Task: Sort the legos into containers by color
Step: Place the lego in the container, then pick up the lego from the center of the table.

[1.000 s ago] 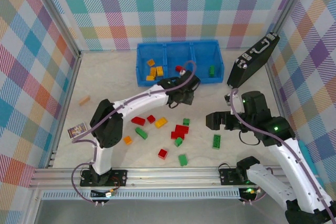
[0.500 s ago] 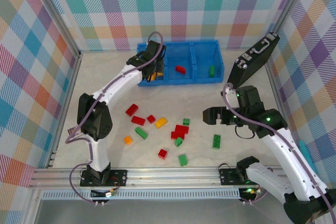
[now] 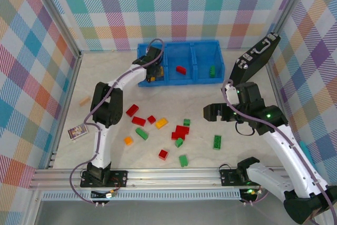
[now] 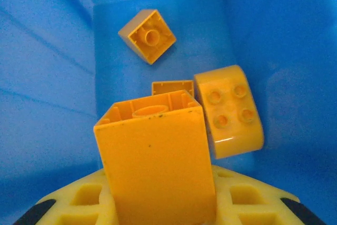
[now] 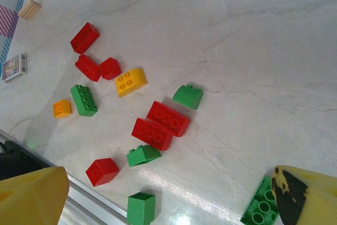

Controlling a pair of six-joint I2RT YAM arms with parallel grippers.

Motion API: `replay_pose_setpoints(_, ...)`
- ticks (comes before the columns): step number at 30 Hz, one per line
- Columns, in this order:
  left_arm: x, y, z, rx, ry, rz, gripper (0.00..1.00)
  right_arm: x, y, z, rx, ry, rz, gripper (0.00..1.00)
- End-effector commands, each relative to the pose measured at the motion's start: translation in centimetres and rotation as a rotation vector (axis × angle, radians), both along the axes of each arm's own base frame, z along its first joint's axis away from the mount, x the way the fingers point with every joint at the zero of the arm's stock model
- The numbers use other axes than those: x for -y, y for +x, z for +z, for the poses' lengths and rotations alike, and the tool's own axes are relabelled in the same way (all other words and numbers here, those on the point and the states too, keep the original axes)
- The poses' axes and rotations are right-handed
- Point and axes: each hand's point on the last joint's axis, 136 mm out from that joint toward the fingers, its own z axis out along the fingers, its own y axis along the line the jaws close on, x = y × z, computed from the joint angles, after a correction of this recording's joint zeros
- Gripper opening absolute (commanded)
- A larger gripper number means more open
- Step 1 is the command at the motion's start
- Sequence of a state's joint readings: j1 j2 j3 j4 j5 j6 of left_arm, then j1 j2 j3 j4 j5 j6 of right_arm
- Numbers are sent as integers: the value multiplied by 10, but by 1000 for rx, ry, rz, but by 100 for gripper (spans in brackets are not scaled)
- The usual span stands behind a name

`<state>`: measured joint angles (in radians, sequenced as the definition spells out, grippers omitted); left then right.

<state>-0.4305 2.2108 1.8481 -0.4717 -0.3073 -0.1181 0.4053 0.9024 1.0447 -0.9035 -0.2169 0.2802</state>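
The blue bin [image 3: 179,44] stands at the back with its three containers side by side. My left gripper [image 3: 152,68] reaches into the left one, shut on an upright orange-yellow lego [image 4: 155,156]. Other orange legos [image 4: 229,111] lie on that compartment's floor [image 4: 47,77]. A red lego [image 3: 180,69] lies in the middle container, a green one [image 3: 212,71] in the right. Red, green and orange legos [image 3: 181,131] are scattered mid-table. My right gripper [image 3: 210,113] hovers open above the table, a green lego [image 5: 260,206] by its right finger.
A black case [image 3: 253,61] leans against the right wall behind my right arm. A tan wooden block [image 3: 85,100] and a small printed card [image 3: 78,130] lie at the left. A metal rail [image 3: 158,175] runs along the front edge.
My left arm swung from in front of the bin's middle to the left compartment and lowered into it. The right gripper drifted slightly back and stayed open.
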Motion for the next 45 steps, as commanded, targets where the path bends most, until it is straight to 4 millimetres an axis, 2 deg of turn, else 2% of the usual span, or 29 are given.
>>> replay_pose_setpoints(1,3,7,15,34,-20,2,34,-3,5,5,44,-3,23,99)
replay_pose_setpoints(4,1,4,13,28,-17,5,48,-4,5,6,42,-8,39,99)
replay_pose_setpoints(7,2,2,19,30,-17,-17,57,-3,4,7,53,-16,45,99)
replay_pose_setpoints(11,12,-3,54,74,-29,-131,67,-2,5,2,63,-27,52,99)
replay_pose_setpoints(13,13,-9,69,85,-24,-171,68,-4,8,-3,60,-35,58,99)
replay_pose_setpoints(17,14,-34,94,97,-58,-231,70,-7,16,0,86,-30,58,99)
replay_pose_setpoints(21,19,-79,105,162,-101,-302,70,-4,23,16,169,-29,44,99)
replay_pose_setpoints(23,28,-109,96,140,-86,-398,69,-6,25,20,177,-33,60,99)
replay_pose_setpoints(27,38,-172,62,40,31,-541,67,-8,31,22,171,-55,79,99)
replay_pose_setpoints(32,48,-231,26,-48,100,-639,66,-5,40,25,205,-77,50,99)
replay_pose_setpoints(38,54,-264,-13,-159,43,-647,62,6,57,33,243,-123,-34,99)
replay_pose_setpoints(45,59,-268,-42,-208,60,-631,61,-6,61,33,218,-99,12,99)
